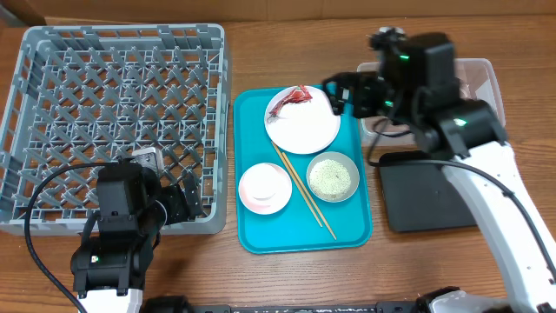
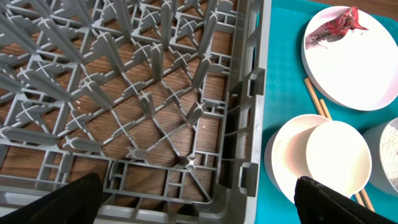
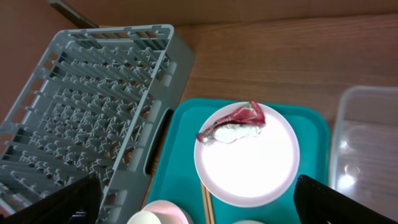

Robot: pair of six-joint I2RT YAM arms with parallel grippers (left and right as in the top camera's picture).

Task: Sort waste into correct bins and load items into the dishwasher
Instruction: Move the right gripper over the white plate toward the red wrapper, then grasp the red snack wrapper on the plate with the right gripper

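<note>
The white plate [image 1: 302,122] lies on the teal tray [image 1: 261,230] with the red-and-silver foil wrapper [image 1: 291,100] on its far edge. A whitish-pink bowl [image 1: 252,198] holds the white cup [image 1: 268,183]. The grey bowl [image 1: 332,176] holds rice. Chopsticks [image 1: 304,189] lie between the bowls. My right gripper [image 1: 337,94] is open and hovers above the plate [image 3: 249,158] and wrapper [image 3: 233,124]. My left gripper [image 1: 187,202] is open and empty over the near right corner of the grey dish rack [image 1: 113,122], beside the cup [image 2: 339,155].
The clear tub [image 1: 482,74] stands at the far right and also shows in the right wrist view [image 3: 367,143]. The black tray [image 1: 426,196] lies in front of it. The rack's pegs [image 2: 155,93] stand upright below the left gripper [image 2: 199,205].
</note>
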